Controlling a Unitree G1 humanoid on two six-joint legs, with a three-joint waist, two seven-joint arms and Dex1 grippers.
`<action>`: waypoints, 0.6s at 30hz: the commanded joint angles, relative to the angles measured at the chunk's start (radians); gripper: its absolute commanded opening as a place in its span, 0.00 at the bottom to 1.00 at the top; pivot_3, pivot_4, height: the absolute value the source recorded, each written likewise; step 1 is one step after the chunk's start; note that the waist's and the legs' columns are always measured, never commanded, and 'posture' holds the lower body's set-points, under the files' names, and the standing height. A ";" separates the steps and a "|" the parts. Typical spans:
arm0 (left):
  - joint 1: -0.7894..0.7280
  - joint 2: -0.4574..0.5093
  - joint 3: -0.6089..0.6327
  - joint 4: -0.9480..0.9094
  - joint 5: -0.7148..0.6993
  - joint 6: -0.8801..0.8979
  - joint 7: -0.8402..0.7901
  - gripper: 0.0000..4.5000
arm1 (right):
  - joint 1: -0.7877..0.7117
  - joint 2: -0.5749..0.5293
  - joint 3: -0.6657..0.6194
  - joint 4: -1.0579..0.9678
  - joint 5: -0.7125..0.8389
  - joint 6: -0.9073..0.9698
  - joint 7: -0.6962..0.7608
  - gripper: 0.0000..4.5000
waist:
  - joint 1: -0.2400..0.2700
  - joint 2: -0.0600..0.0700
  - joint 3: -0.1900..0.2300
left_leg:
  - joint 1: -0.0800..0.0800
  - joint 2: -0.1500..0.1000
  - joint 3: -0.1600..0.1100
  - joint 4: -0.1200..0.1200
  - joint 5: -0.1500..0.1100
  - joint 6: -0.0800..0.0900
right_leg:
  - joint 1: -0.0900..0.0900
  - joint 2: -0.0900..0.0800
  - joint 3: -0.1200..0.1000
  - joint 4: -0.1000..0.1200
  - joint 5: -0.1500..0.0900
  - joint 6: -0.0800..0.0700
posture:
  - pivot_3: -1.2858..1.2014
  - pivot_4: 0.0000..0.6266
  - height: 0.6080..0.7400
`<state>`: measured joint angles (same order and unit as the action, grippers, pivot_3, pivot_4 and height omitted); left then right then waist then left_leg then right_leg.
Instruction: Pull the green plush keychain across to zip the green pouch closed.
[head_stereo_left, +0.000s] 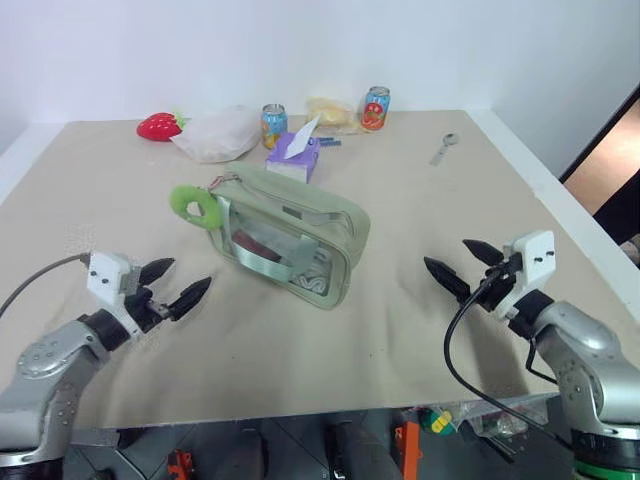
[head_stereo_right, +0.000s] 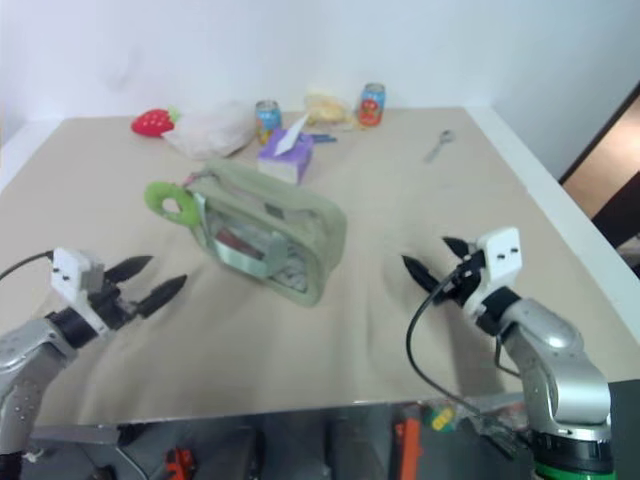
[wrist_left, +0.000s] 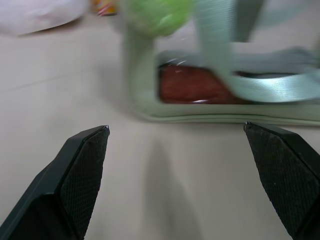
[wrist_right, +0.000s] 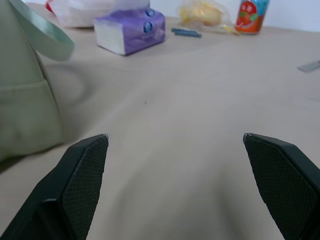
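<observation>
- The green pouch (head_stereo_left: 288, 238) lies mid-table on the beige cloth (head_stereo_left: 400, 200), its long axis running diagonally from far-left to near-right as the head camera sees it
- The green plush keychain (head_stereo_left: 196, 205) sits at the pouch's far-left end, touching that end and hanging just off it toward the robot's left
- From that position the zipper is judged to be open along the top; closing it would mean drawing the keychain along the long axis toward the near-right end
- The left gripper (head_stereo_left: 170, 285) hovers above the cloth, near and on the robot's side of the pouch's left end; fingers spread wide apart, nothing between them
- The left wrist view looks straight at the clear side panel, with the keychain (wrist_left: 157, 15) beyond the fingers (wrist_left: 82, 165) and slightly off to one side
- The right gripper (head_stereo_left: 462, 262) hovers well apart from the pouch's right end; fingers likewise spread wide, empty
- Nearer arm to the keychain: the left, by a clear margin; the right is better placed to steady the pouch's opposite end
- Risk noted: the pouch rests loose on the cloth, so an unbraced pull may drag the whole bag rather than run the zipper
- Bystanders at the far edge: purple tissue box (head_stereo_left: 294, 155), white plastic bag (head_stereo_left: 215, 133), two cans, a red strawberry toy
</observation>
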<state>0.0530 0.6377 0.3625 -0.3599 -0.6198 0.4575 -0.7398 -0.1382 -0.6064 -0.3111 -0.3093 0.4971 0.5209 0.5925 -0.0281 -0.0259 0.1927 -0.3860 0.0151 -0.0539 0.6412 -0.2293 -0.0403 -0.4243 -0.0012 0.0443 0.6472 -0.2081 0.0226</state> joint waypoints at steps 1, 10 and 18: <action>0.004 0.114 0.043 -0.125 -0.116 0.033 -0.155 1.00 | -0.091 -0.048 -0.022 -0.040 0.099 0.084 0.035 1.00 | -0.002 0.000 0.000 | 0.000 0.000 0.000 0.000 0.000 0.000 | 0.000 0.000 0.000 0.000 0.000 0.000 | 0.52 0.24 1.00; -0.155 0.211 -0.048 -0.204 -0.285 0.153 -0.219 1.00 | -0.549 -0.034 0.161 0.100 0.234 0.315 0.106 1.00 | -0.017 0.000 0.000 | 0.000 0.002 0.000 0.000 0.001 0.001 | 0.000 0.005 0.003 0.000 0.000 -0.001 | 0.52 0.24 1.00; -0.226 0.177 -0.111 -0.212 -0.295 0.174 -0.159 1.00 | -0.609 -0.005 0.303 0.210 0.165 0.274 0.219 1.00 | -0.016 0.000 0.000 | -0.004 0.002 -0.001 -0.001 -0.002 0.005 | -0.003 0.006 0.004 0.000 0.001 0.001 | 0.52 0.24 1.00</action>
<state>-0.1622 0.8159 0.2464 -0.5425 -0.9033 0.6340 -0.9062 -0.7257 -0.6117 0.0054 -0.1033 0.6646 0.8175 0.7897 -0.0445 -0.0260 0.1929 -0.3897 0.0170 -0.0548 0.6400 -0.2316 -0.0348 -0.4271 0.0049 0.0489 0.6471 -0.2068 0.0236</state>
